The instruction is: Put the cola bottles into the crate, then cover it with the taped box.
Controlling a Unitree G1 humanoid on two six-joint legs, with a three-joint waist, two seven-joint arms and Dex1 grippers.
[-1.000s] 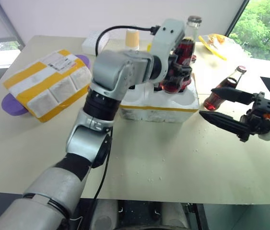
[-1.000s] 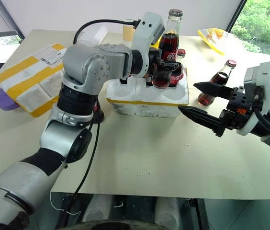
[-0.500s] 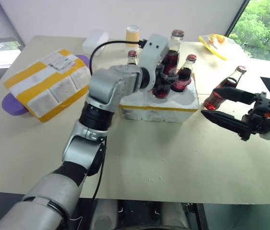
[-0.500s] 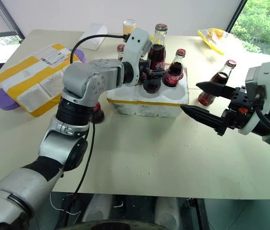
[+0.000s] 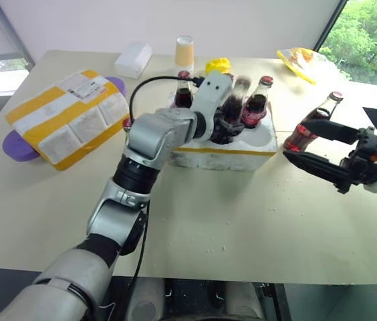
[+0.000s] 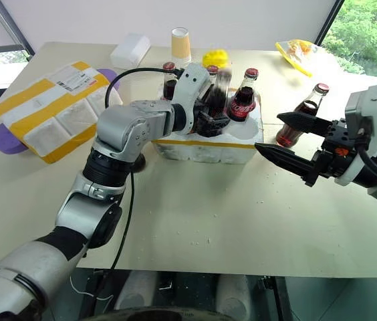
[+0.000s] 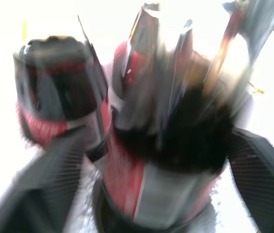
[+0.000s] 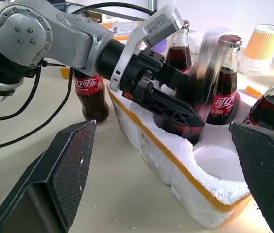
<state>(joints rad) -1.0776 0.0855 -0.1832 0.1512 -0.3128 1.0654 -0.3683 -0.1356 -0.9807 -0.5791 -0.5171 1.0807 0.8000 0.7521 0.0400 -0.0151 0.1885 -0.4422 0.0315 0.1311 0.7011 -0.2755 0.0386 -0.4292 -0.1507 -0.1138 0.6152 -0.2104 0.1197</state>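
Note:
The crate (image 5: 223, 152), a white foam block with a yellow band, holds several cola bottles (image 5: 256, 101). My left gripper (image 6: 210, 118) reaches over it, open, its fingers (image 7: 49, 184) on either side of a blurred bottle (image 7: 166, 145) standing in a middle well. One more bottle (image 8: 89, 94) stands on the table behind my left arm, and another (image 5: 317, 122) to the right of the crate. My right gripper (image 6: 269, 132) hovers open and empty in front of that right one. The taped box (image 5: 68, 117) lies at the far left.
A purple pad (image 5: 13, 148) lies under the taped box. At the back stand a small white box (image 5: 133, 59), a paper cup (image 5: 185, 50), a yellow object (image 5: 217, 65) and a snack bag (image 5: 302, 57). The crate's near right well (image 8: 214, 155) is empty.
My left gripper came down with the raised bottle and set it into a well of the crate, then spread its fingers. The right gripper stayed where it was.

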